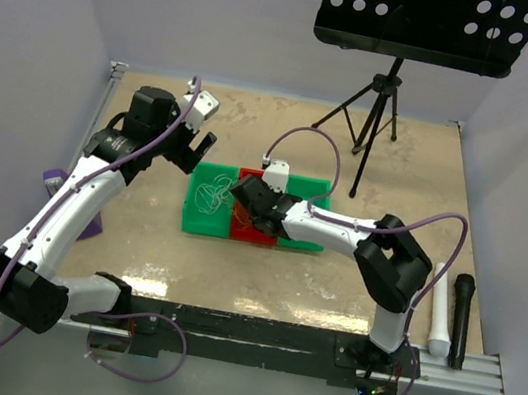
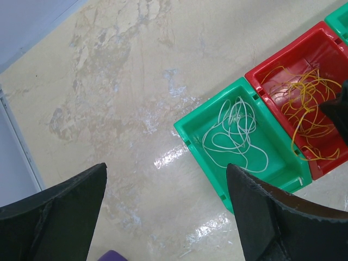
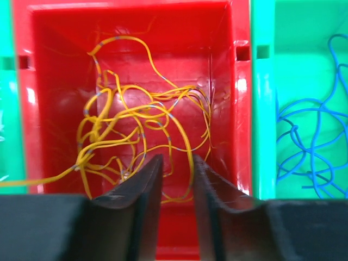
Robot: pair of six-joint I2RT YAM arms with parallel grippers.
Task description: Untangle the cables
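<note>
Right tool [image 3: 176, 163] first: tips parted by a narrow gap, nothing visibly pinched, hanging low over the red bin [image 3: 239, 109]. Directly below and just ahead, yellow cable [image 3: 136, 130]: a loose heap of overlapping loops on the bin floor, no single long axis, one strand trailing out over the bin wall at the left of the wrist view. Past the opposite wall, blue cable [image 3: 310, 136] coiled in the right green bin [image 3: 263, 109], apart from the yellow. Farther out, white cable [image 2: 236, 136] lying loose in the left green bin [image 2: 198, 163], also alone. Left tool [image 2: 166, 217] spread wide, gripping nothing, held high over the tabletop [image 2: 109, 81] beside that bin, well off from the red one.

Judgement: colours apparently sorted one to a bin. Any further pick in the yellow heap best made straight down by the right arm, plainly the nearer, aimed at the stray strand or an outer loop, not the dense middle. Risk: several loops dragged up together.
</note>
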